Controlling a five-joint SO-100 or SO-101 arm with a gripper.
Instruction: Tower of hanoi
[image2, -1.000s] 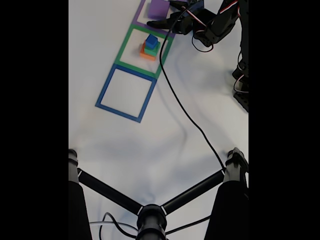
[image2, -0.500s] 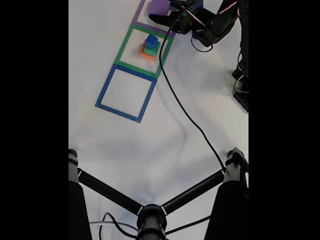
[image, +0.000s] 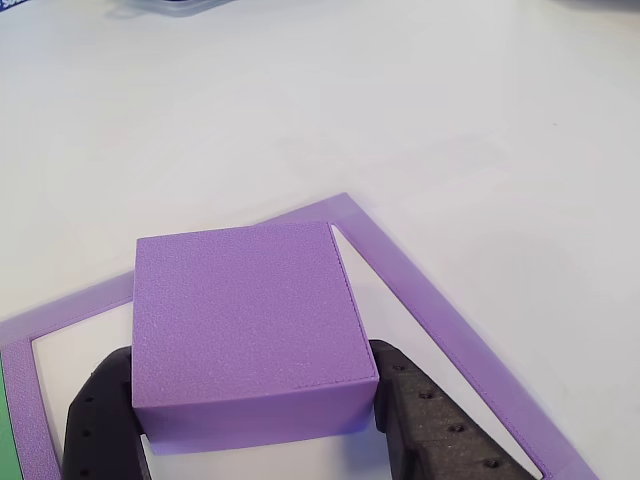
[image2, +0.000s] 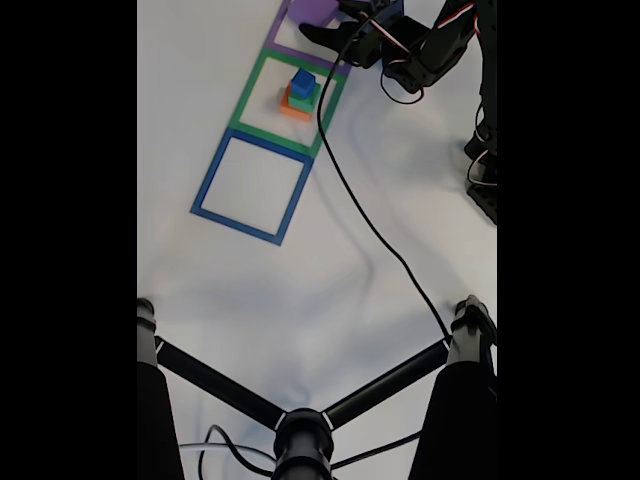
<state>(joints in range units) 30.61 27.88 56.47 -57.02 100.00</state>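
The purple slab (image: 245, 320) fills the middle of the other view, inside the purple tape outline (image: 470, 350). My gripper (image: 245, 400) is shut on it, with a black finger pressed against each side (image: 100, 425). In the fixed view the purple slab (image2: 312, 10) sits at the top edge with the gripper (image2: 322, 20) around it. The blue cube (image2: 303, 82) rests on the green block (image2: 304, 95), which rests on the orange block (image2: 293, 108). That stack stands inside the green tape square (image2: 250, 95).
An empty blue tape square (image2: 210, 180) lies below the green one. A black cable (image2: 370, 225) runs from the arm (image2: 435, 50) down the table. Black stand legs (image2: 220, 385) cross the bottom. Dark arm parts (image2: 485, 150) stand at the right edge.
The gripper's fingers have come together on the purple slab. The slab has shifted slightly toward the top edge of the fixed view. The three-block stack has not moved.
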